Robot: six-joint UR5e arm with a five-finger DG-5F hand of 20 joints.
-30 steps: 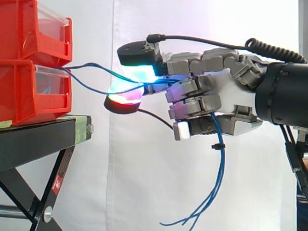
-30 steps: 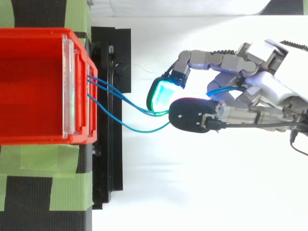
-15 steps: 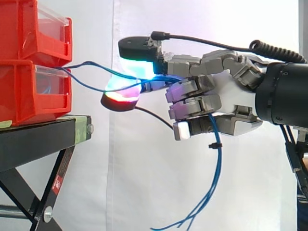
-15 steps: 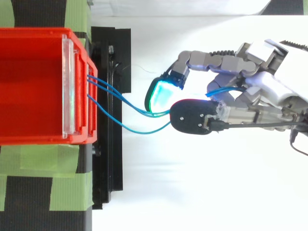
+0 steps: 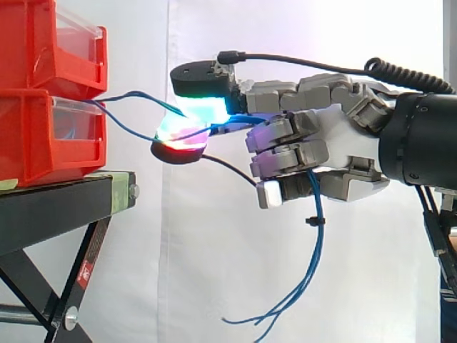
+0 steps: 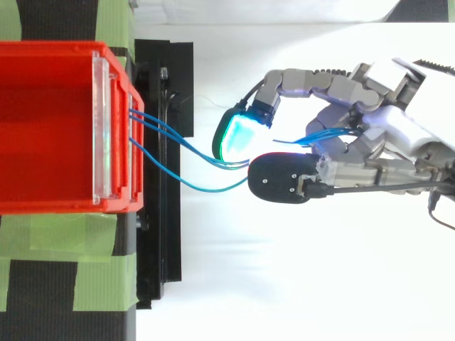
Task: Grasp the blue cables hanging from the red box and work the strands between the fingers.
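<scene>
**A:** Where are the blue cables (image 6: 206, 191)?

**B:** In the side view they leave the front of the lower red bin (image 5: 36, 150) at the left edge. They cross the gap toward the middle of the frame and run in between two glowing tips, a green pad (image 5: 202, 107) above and a red pad (image 5: 182, 146) below.

**A:** And past those?

**B:** They pass through the hand (image 5: 335, 143), centre right, and come out under its curled fingers. The loose ends hang down to the lower middle of the frame. A small black cable tie (image 5: 312, 221) binds them just below the fingers.

**A:** So the hand has them?

**B:** Yes, it is closed on the strands. They are pinched between the two pads in front and wrapped by the curled fingers behind.

**A:** And from above?

**B:** Three strands leave the bin's front at the left, spread apart, and two reach the green pad near the centre while the third runs lower to the black fingertip beside it. A short blue loop shows between the fingers farther right.

**A:** What's around it?

**B:** An upper red bin (image 5: 43, 43) sits stacked on the lower one, upper left. Both rest on a black stand (image 5: 57, 207) at lower left, which has green tape (image 6: 106, 284) on it. A white curtain (image 5: 214, 250) hangs behind.
</scene>
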